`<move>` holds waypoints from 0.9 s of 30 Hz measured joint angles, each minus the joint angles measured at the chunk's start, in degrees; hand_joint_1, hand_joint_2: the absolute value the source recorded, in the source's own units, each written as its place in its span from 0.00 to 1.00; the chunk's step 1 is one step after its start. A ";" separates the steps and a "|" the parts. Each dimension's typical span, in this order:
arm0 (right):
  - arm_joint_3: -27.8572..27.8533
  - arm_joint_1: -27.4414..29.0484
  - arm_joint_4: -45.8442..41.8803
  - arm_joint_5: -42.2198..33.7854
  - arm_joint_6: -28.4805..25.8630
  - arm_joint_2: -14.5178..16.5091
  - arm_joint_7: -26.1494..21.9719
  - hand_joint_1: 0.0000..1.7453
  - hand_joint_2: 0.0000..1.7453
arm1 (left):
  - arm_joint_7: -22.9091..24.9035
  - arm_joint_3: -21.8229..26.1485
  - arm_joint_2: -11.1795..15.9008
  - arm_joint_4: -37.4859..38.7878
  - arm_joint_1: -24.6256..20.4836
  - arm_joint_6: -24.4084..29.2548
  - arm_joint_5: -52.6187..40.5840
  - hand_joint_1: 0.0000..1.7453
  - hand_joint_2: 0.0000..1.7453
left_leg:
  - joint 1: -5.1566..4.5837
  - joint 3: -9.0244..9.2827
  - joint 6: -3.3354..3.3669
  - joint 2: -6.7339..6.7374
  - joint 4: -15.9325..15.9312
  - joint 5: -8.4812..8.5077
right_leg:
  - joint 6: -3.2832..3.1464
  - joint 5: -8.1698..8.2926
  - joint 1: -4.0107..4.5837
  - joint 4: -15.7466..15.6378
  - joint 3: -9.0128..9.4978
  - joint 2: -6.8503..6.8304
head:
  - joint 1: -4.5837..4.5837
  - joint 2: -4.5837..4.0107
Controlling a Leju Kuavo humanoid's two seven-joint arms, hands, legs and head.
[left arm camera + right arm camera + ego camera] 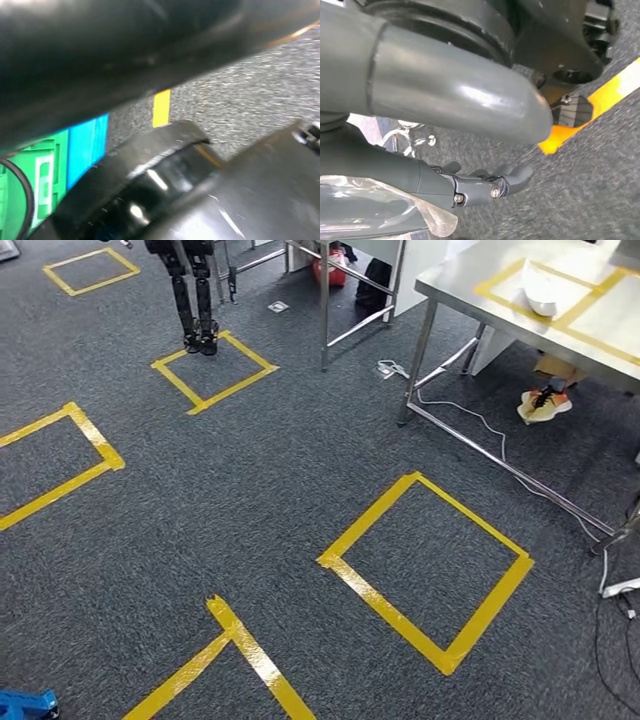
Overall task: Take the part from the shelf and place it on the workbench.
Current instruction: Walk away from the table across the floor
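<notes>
Grey carpet [249, 500] marked with yellow tape squares [426, 570] spreads toward a steel workbench surface [453, 285] carrying a white bowl-like object [542, 290]. Right hand [444, 145]: its thumb and dark fingers close around a clear, thin plastic part [376, 205], probably light, slippery and flexible; grip its rim. Left hand's state cannot be told.

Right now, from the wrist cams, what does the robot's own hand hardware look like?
In the right wrist view, the right hand has a thick, smooth, glossy grey thumb with a rounded tip. Below it lies a slimmer, darker grey finger, built in segments joined by small silver screws. The left wrist view is motion-blurred: it shows dark, glossy curved housings, and I cannot make out the left hand there.
</notes>
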 joint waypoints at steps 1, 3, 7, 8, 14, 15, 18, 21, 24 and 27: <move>0.02 -0.01 -0.01 0.02 0.00 0.01 0.00 0.00 0.00 | 0.21 0.00 0.02 0.01 -0.06 -0.31 -0.07 0.00 0.00 | -0.03 0.04 0.40 -0.56 -0.10 0.09 | 0.02 -1.59 -0.06 2.53 -1.27 1.55 | 0.16 0.01; 0.10 0.14 -0.01 0.08 0.01 0.02 0.06 0.00 0.00 | 0.67 0.00 -0.01 0.01 -0.14 -0.98 -0.28 0.00 0.00 | -0.38 -0.07 0.91 -1.77 -0.10 0.09 | -0.35 -5.23 0.17 10.79 -5.50 4.20 | 0.41 0.01; 0.33 0.40 -0.01 0.13 0.04 0.02 0.39 0.00 0.00 | 1.58 0.00 -0.04 0.03 -0.18 -1.60 -0.67 0.00 0.00 | -1.27 0.21 1.28 -5.10 -0.06 0.00 | -1.93 -2.15 1.10 12.92 -8.52 5.54 | 0.43 0.00; 0.36 0.41 0.01 0.13 0.04 -0.02 0.47 0.00 0.00 | 1.75 -0.01 -0.08 0.03 -0.22 -1.64 -0.80 0.00 0.00 | -1.37 0.31 1.31 -5.95 -0.07 -0.01 | -2.56 0.38 1.36 8.91 -7.16 6.77 | 0.44 0.00; 0.85 0.09 0.11 0.69 -0.02 -0.22 0.91 0.00 0.00 | 2.71 -0.09 -0.48 0.03 -0.51 -1.52 -1.10 0.00 0.00 | -1.28 -0.70 0.06 -9.15 0.23 0.26 | -3.63 3.39 1.47 0.00 -3.07 8.91 | 0.32 0.01; 0.95 0.08 0.09 0.77 -0.07 -0.16 0.96 0.00 0.00 | 2.95 -0.09 -0.51 0.03 -0.53 -1.39 -0.99 0.00 0.00 | -1.40 -1.11 -0.20 -8.01 1.11 -0.34 | -3.80 3.53 1.35 -0.37 -2.82 8.08 | 0.19 0.01; 1.11 0.28 0.07 1.02 -0.34 -0.09 1.15 0.00 0.00 | 2.65 -0.06 -0.52 0.01 -0.71 -0.97 -0.27 0.00 0.00 | -1.35 -5.38 -0.98 -2.87 10.24 -5.24 | -4.31 3.46 1.31 -0.88 -2.21 5.11 | -0.25 0.00; 1.52 0.33 0.08 1.37 -0.50 -0.09 1.26 0.00 0.00 | 1.77 0.10 -0.47 0.01 -0.45 -0.71 0.56 0.00 0.00 | -0.73 -7.99 -1.68 -1.56 15.71 -6.33 | -4.24 3.05 1.36 -0.82 -1.92 2.25 | -0.29 0.00; 1.98 0.14 0.08 1.51 -0.50 0.03 1.26 0.00 0.00 | 1.43 0.31 -0.27 0.02 -0.24 -0.59 0.98 0.00 0.00 | -0.67 -2.41 -1.70 1.11 5.37 -1.18 | -3.56 2.39 1.45 -0.71 -1.38 0.01 | -0.42 0.00; 2.30 -0.10 0.08 1.62 -0.53 0.07 1.26 0.00 0.00 | 1.36 0.37 -0.21 0.02 -0.25 -0.51 1.11 0.00 0.00 | -1.12 0.19 -0.65 2.65 0.20 -0.22 | -2.62 1.62 1.86 -0.58 -1.04 -1.67 | -0.27 0.00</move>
